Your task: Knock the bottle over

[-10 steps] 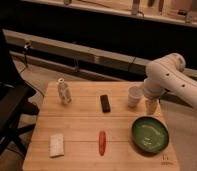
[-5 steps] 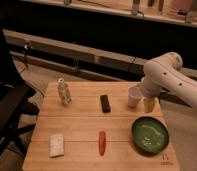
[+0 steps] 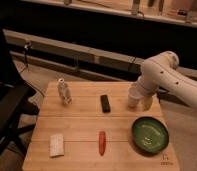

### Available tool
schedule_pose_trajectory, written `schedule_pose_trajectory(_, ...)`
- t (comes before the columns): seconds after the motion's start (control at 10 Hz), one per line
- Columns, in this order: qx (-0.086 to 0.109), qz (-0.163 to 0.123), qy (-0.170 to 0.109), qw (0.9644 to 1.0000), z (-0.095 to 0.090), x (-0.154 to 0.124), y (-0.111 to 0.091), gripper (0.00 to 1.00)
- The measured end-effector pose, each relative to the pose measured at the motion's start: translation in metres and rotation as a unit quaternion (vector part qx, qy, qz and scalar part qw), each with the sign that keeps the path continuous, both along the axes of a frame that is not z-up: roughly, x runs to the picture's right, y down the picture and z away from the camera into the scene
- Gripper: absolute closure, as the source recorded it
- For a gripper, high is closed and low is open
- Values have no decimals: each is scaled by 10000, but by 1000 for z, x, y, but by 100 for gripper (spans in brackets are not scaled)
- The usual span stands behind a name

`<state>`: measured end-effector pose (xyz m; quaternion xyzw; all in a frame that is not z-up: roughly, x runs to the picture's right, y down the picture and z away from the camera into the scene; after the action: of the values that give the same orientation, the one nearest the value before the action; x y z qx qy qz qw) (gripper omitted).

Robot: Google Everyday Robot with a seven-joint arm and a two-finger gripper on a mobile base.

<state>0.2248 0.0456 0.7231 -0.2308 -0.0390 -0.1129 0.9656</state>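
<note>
The bottle (image 3: pixel 65 92), small and clear with a white cap, stands upright at the back left of the wooden table (image 3: pixel 82 135). My gripper (image 3: pixel 146 102) hangs at the end of the white arm (image 3: pixel 159 75) over the table's back right. It is close beside a white paper cup (image 3: pixel 134 97) and far to the right of the bottle. Its fingers look open, with nothing between them.
A black remote-like bar (image 3: pixel 105 103) lies mid-table between the bottle and the cup. A green bowl (image 3: pixel 150 134) sits front right, a red-orange stick (image 3: pixel 101 142) front centre, and a pale sponge (image 3: pixel 56 144) front left. A dark chair (image 3: pixel 7 107) stands left of the table.
The arm has shifted slightly left, toward the cup. The bottle and the other objects have not moved.
</note>
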Motion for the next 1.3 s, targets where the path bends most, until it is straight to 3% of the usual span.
schedule_pose_trajectory(0.6,119,-309,-281,9991,5,-20,-8,20)
schedule_pose_trajectory(1.3,319,-710,-636,9949,10,-40,-16,20)
